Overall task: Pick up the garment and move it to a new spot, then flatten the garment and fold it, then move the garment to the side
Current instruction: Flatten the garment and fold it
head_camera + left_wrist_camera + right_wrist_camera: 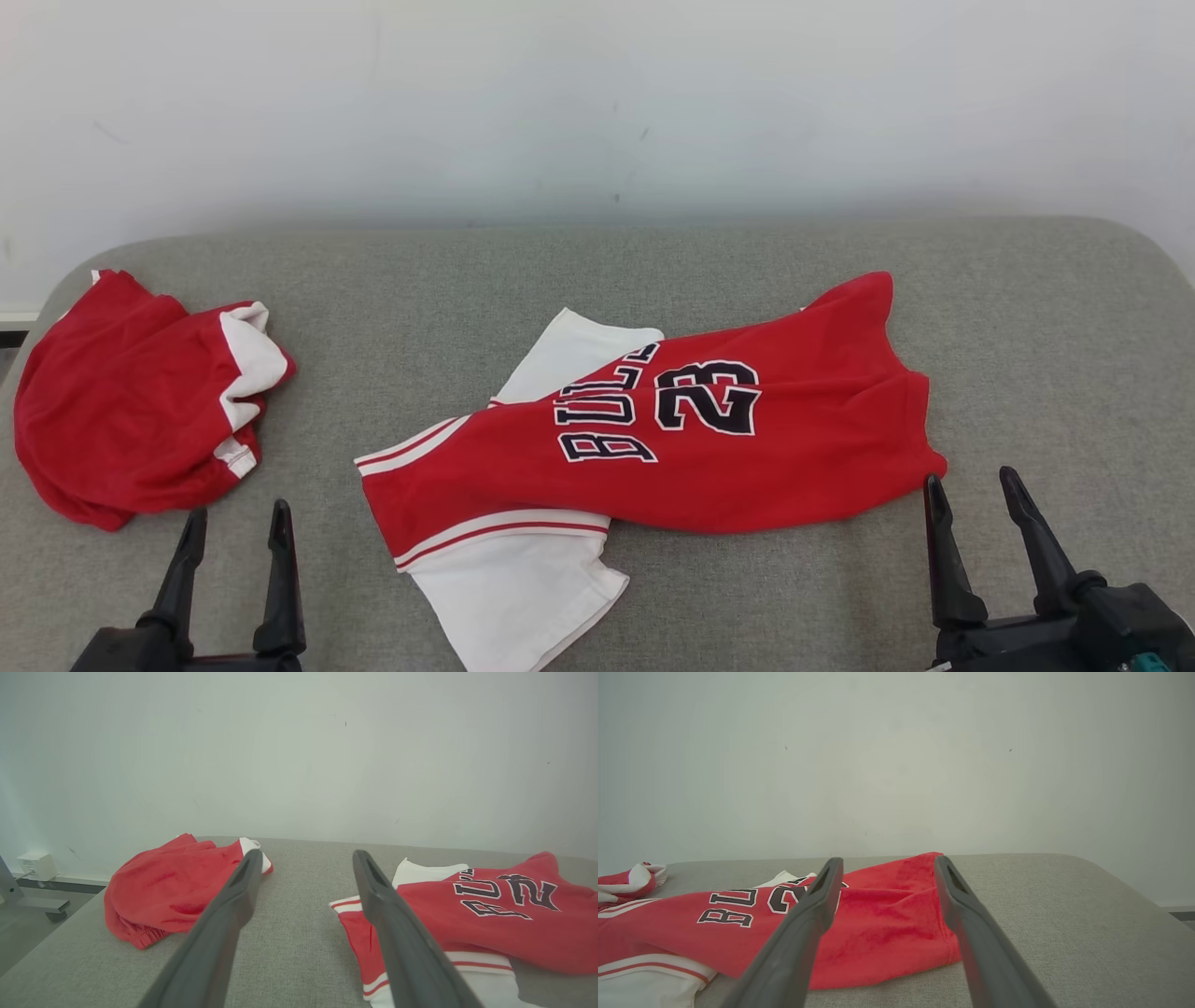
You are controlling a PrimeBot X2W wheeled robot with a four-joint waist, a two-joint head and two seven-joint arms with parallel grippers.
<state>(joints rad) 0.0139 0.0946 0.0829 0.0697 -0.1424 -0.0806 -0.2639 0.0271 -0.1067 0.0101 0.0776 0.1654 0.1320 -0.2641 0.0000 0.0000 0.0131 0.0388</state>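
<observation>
A red garment (747, 439) with white sleeves, the number 23 and dark lettering lies stretched across the middle of the grey table (1027, 327); it also shows in the left wrist view (490, 905) and the right wrist view (878, 919). One white sleeve lies toward the front edge, the other toward the back. My left gripper (236, 523) stands open at the front left, apart from the cloth, holding nothing. My right gripper (976, 490) stands open at the front right, just beside the garment's hem corner, also holding nothing.
A second red and white garment (131, 401) lies bunched at the table's left end, also seen in the left wrist view (173, 896). A pale wall (597, 103) rises behind the table. Bare grey surface lies at the right end.
</observation>
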